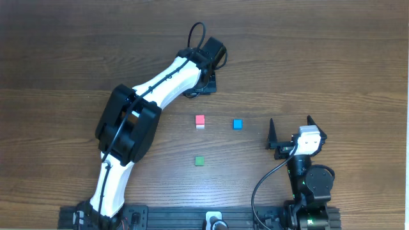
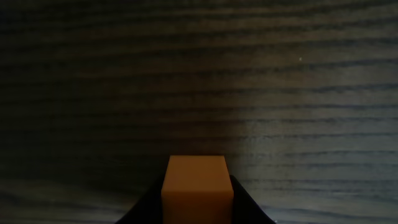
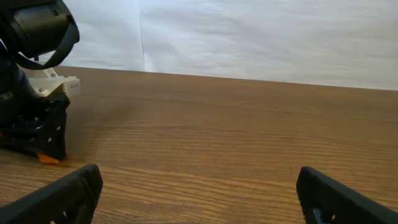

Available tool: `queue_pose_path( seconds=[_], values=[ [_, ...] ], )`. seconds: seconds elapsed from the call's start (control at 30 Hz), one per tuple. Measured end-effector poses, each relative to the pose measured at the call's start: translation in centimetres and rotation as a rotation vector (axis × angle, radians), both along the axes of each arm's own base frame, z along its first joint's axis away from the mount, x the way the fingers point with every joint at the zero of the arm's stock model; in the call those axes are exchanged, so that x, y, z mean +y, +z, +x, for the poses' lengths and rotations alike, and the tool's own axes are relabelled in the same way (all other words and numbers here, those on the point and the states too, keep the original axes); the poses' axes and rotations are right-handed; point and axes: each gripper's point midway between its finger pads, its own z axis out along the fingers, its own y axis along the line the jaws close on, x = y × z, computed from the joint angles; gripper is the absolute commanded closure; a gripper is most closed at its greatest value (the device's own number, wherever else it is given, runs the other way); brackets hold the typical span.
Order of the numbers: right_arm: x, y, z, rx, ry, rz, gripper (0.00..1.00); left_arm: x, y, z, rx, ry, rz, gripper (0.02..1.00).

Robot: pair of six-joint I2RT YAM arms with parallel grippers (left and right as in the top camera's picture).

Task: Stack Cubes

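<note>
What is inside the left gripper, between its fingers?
An orange cube sits in the left gripper. Its dark fingers cover the cube's lower sides; its underside cannot be seen.

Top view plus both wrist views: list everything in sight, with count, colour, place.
orange cube: 1, orange, between the left gripper's fingers, far side of the table
pink cube: 1, pink, stacked on a white cube, mid-table
blue cube: 1, blue, right of the pink cube, apart
green cube: 1, green, nearer the bases than the pink cube
table: 1, brown wood
left gripper: 1, black, shut on the orange cube
right gripper: 1, black fingers, open, right of the blue cube
</note>
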Motion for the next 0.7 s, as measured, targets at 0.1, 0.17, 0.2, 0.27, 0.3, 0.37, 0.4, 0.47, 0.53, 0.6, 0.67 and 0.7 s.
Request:
queue_pose_path(
  seconds=[0.1, 0.17, 0.2, 0.27, 0.3, 0.37, 0.4, 0.47, 0.53, 0.6, 0.67, 0.7],
  values=[
    [0.0, 0.0, 0.0, 0.0, 0.0, 0.0, 0.007, 0.4, 0.8, -0.6, 0.014, 0.0, 0.009, 0.934],
    [0.0, 0.0, 0.0, 0.0, 0.0, 0.0, 0.007, 0.7, 2.3, -1.1, 0.016, 0.0, 0.009, 0.976],
    [0.0, 0.0, 0.0, 0.0, 0.0, 0.0, 0.009, 0.7, 3.1, -1.3, 0.014, -0.001, 0.005, 0.976],
    [0.0, 0.0, 0.0, 0.0, 0.0, 0.0, 0.009, 1.0, 5.3, -2.1, 0.007, 0.004, 0.001, 0.976],
    [0.0, 0.0, 0.0, 0.0, 0.0, 0.0, 0.007, 1.1, 6.5, -2.5, -0.003, 0.007, -0.004, 0.976],
    [0.0, 0.0, 0.0, 0.0, 0.0, 0.0, 0.009, 0.9, 8.7, -3.1, -0.029, 0.007, -0.02, 0.978],
    [0.0, 0.0, 0.0, 0.0, 0.0, 0.0, 0.009, 0.7, 9.7, -3.5, -0.04, 0.002, -0.027, 0.978],
    [0.0, 0.0, 0.0, 0.0, 0.0, 0.0, 0.009, -0.2, 11.3, -4.7, -0.064, -0.016, -0.035, 0.976],
    [0.0, 0.0, 0.0, 0.0, 0.0, 0.0, 0.009, -1.4, 12.1, -5.7, -0.083, -0.037, -0.04, 0.98],
    [0.0, 0.0, 0.0, 0.0, 0.0, 0.0, 0.009, -2.5, 12.2, -6.6, -0.09, -0.051, -0.041, 0.978],
    [0.0, 0.0, 0.0, 0.0, 0.0, 0.0, 0.007, -3.3, 11.7, -7.8, -0.084, -0.058, -0.037, 0.978],
    [0.0, 0.0, 0.0, 0.0, 0.0, 0.0, 0.007, -3.3, 11.1, -8.5, -0.072, -0.055, -0.029, 0.976]
  ],
)
